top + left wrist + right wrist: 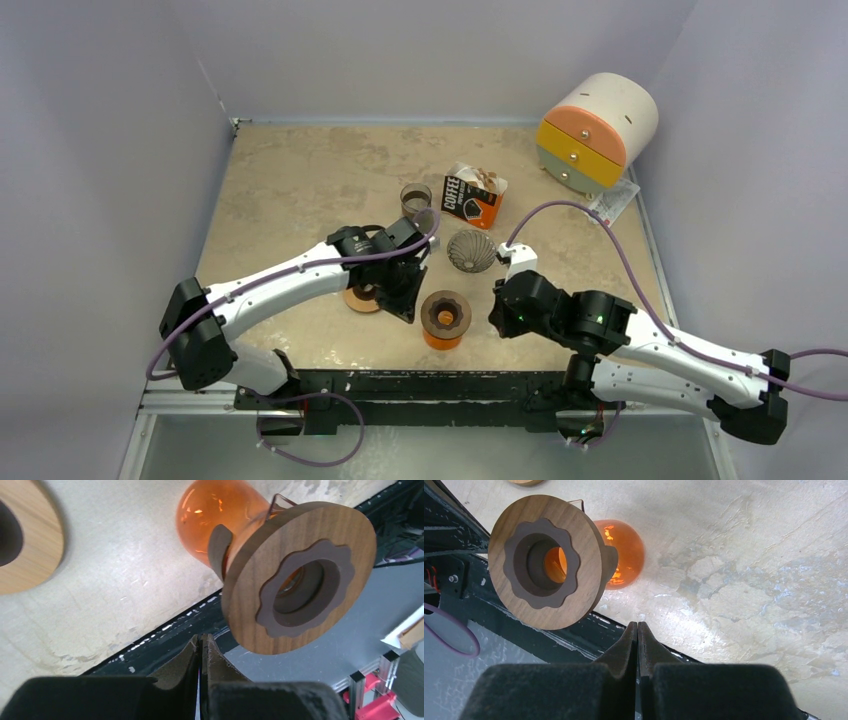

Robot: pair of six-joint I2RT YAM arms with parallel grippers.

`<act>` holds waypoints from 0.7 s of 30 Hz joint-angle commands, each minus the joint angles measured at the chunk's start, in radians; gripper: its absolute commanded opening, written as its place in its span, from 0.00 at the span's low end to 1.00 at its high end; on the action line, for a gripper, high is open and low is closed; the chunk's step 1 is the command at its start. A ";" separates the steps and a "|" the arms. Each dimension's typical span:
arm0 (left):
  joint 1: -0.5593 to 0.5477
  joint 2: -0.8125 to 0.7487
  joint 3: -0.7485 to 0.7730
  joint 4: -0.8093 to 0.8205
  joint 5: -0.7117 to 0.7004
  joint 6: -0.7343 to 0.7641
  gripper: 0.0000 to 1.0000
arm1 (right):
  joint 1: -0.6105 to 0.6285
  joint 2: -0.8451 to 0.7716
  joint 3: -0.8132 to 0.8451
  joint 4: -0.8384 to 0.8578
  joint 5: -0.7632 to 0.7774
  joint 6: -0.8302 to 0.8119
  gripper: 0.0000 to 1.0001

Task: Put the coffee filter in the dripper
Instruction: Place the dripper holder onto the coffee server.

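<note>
Left tool (201,639) and right tool (637,626) are both pressed together, holding nothing. They flank the orange carafe (445,320), each apart from it. The carafe stands close to the desk's (290,180) near edge. The coffee filter pack (472,195) stands mid-desk behind it.

1. The closed left pincer (201,641) sits just left of the orange carafe (443,320) and the closed right pincer (637,627) near its right, so both flanks are blocked.
2. Behind the carafe stands the dripper (471,250), with a strip of bare counter (290,190) between.
3. Farther behind it, the filter box (473,195) and glass cup (415,200) stand near each other.
4. Far left behind the carafe, the counter lies open.
</note>
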 commanded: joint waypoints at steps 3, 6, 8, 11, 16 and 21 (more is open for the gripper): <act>-0.005 -0.053 0.082 -0.081 -0.132 0.014 0.05 | 0.005 -0.008 0.027 -0.026 0.050 0.013 0.00; -0.004 -0.082 0.100 -0.097 -0.183 0.020 0.16 | 0.005 -0.009 0.039 -0.033 0.060 0.004 0.00; 0.000 -0.097 0.113 -0.109 -0.202 0.025 0.23 | 0.005 -0.009 0.053 -0.041 0.072 -0.005 0.00; 0.022 -0.115 0.132 -0.133 -0.247 0.037 0.32 | 0.005 -0.006 0.078 -0.056 0.095 -0.019 0.05; 0.077 -0.146 0.150 -0.135 -0.282 0.070 0.45 | 0.005 0.000 0.128 -0.094 0.149 -0.049 0.18; 0.134 -0.153 0.164 -0.124 -0.314 0.115 0.54 | 0.005 0.013 0.190 -0.116 0.229 -0.089 0.39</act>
